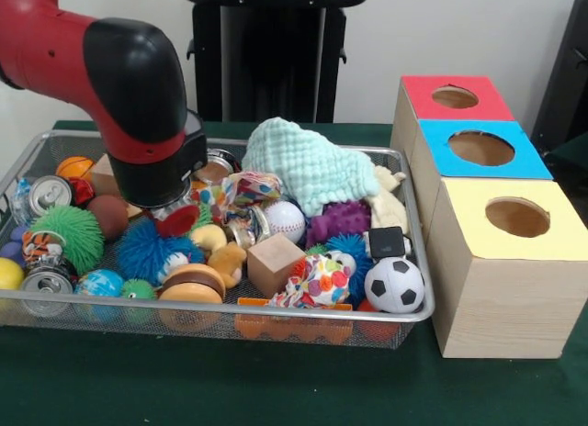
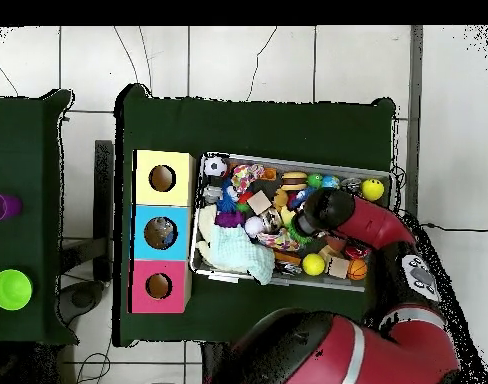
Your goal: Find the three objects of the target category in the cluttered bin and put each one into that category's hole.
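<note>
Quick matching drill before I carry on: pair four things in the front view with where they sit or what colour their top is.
1. soccer ball
2. mint knitted cloth
3. nearest box
4. farthest box

a. red top
b. yellow top
c. bin's near right corner
d. heaped at the bin's far side

Pairs: 1-c, 2-d, 3-b, 4-a

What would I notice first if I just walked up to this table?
Probably the big red and black robot arm dipping into the left of a wire bin stuffed with toys, like the soccer ball in its front right corner. Beside the bin stand three wooden boxes with holes, topped yellow, blue and red.
</note>
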Available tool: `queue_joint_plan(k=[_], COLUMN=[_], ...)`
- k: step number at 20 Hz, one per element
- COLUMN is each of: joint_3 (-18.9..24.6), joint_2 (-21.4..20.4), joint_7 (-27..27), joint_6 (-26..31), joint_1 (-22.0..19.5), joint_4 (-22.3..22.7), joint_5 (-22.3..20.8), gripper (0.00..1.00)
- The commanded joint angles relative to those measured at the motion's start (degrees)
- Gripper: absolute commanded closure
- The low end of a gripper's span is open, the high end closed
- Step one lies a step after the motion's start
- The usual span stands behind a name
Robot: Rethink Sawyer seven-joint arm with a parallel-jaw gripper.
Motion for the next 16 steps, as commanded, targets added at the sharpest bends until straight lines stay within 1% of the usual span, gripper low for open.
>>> queue_joint_plan(k=[1,5,10,14,16], joint_3=[9.7,7.2,4.2,1.7,0.1], joint_2=[8.5,10.0,11.9,14.2,15.9], joint_7=[23.3,25.5,26.8,29.1,30.8], joint_6=[-12.5,-11.7,-10.0,-8.4,-7.0], joint_1=[8.9,12.3,15.5,18.0,19.5], joint_4=[-0.7,-3.7,-7.1,-11.3,-14.3], joint_5=[12.6,17.1,21.5,25.3,27.3], gripper=[0.00,0.00,0.00,0.00,0.00])
